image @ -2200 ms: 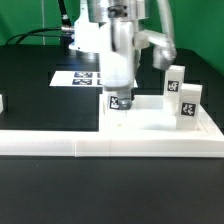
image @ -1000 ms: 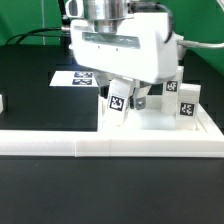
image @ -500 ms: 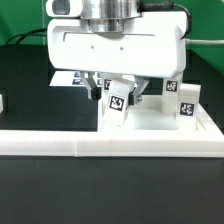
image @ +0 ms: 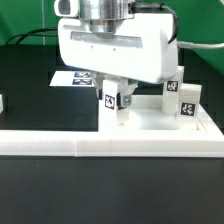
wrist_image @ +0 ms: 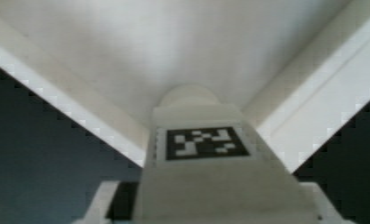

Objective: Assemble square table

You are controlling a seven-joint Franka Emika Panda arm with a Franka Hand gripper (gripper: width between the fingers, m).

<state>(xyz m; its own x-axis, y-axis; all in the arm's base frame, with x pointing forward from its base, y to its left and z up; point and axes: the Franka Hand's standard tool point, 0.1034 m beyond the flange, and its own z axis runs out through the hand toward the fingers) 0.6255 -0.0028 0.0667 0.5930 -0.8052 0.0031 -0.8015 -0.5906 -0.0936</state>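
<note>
The square tabletop (image: 150, 122) is seen lying flat on the black table (image: 40, 100), just behind the long white wall (image: 110, 145). A tagged leg (image: 112, 103) is held upright over its near corner, clamped in the gripper (image: 113, 93). Two more legs (image: 181, 99) are stood at the exterior view's right.
</note>
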